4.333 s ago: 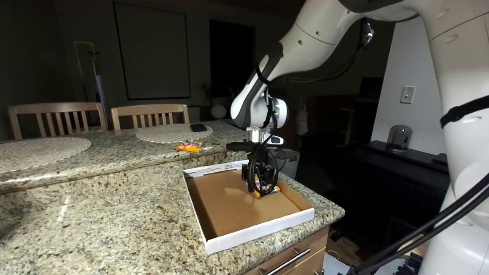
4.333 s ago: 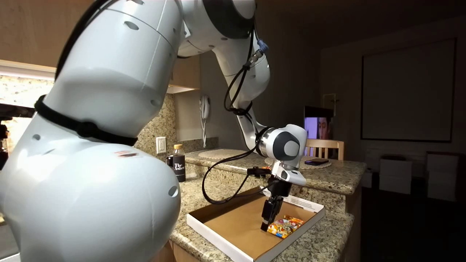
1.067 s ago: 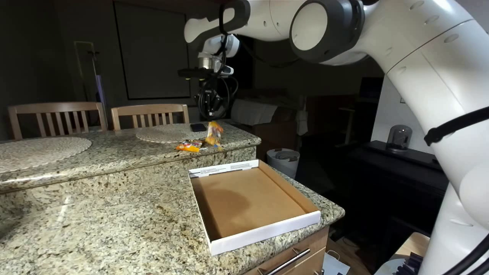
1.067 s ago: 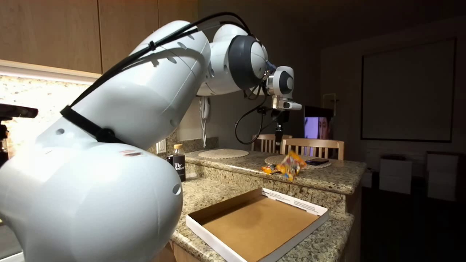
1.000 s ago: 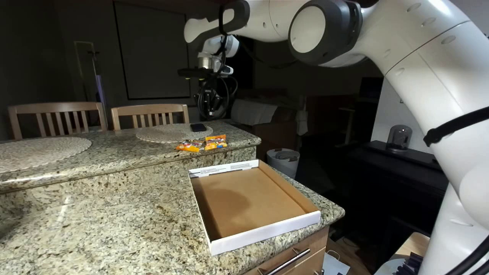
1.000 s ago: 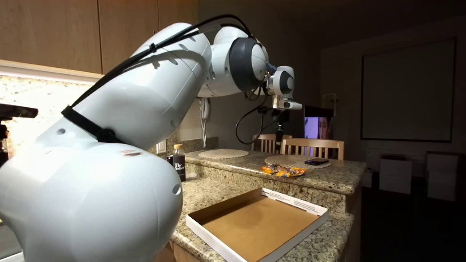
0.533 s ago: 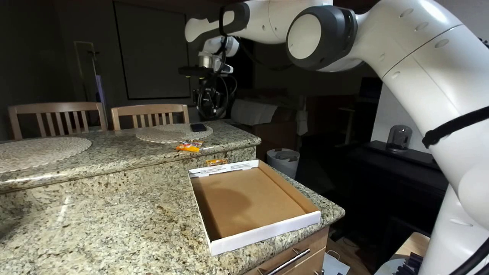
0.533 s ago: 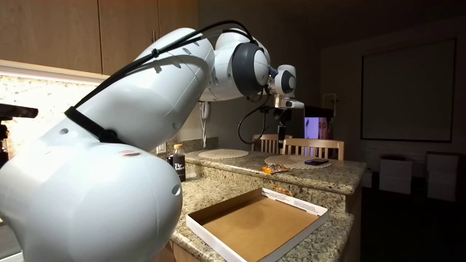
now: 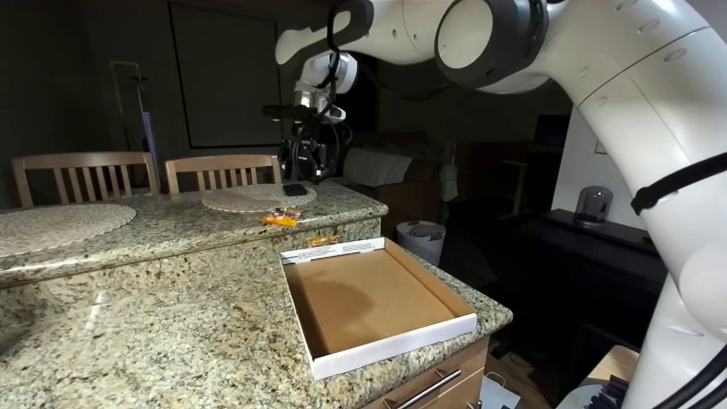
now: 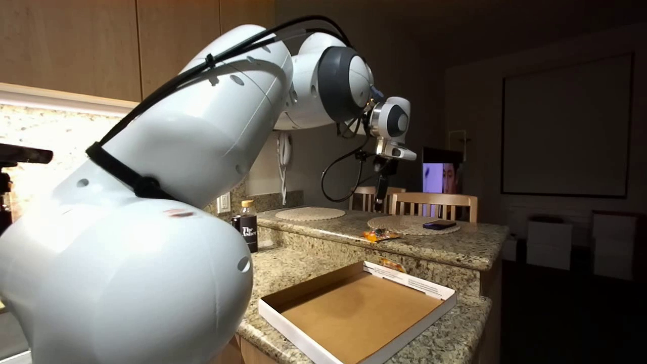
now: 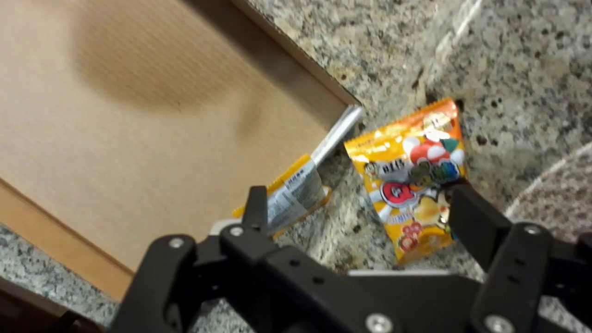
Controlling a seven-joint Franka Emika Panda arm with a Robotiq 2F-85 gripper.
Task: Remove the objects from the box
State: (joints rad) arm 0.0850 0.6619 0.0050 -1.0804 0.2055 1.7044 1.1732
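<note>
The box (image 9: pixel 397 342), white-rimmed with a brown inside, has nothing in it and sits on the lower counter; it also shows in an exterior view (image 10: pixel 303 332). One orange-yellow packet (image 9: pixel 281 217) lies on the raised ledge and shows in the wrist view (image 11: pixel 407 175). The other packet (image 9: pixel 322 241) stands tilted between the box's far wall and the ledge's wall, its lower part hidden in both exterior views; it shows in the wrist view (image 11: pixel 296 199). My gripper (image 11: pixel 360 199) is open and empty, held above the ledge in an exterior view (image 10: pixel 379 199).
The raised ledge (image 9: pixel 352 207) has a stone step down to the lower counter (image 9: pixel 199 318). A dark phone (image 9: pixel 295 190) lies on a round woven mat (image 9: pixel 244 197). A bottle (image 10: pixel 247 227) stands on the counter. Wooden chairs (image 9: pixel 224 165) stand behind the ledge.
My gripper has risen from the box with a packet and released it above the ledge. The packet landed on the edge, then slipped down behind the box. The gripper has since tilted slightly.
</note>
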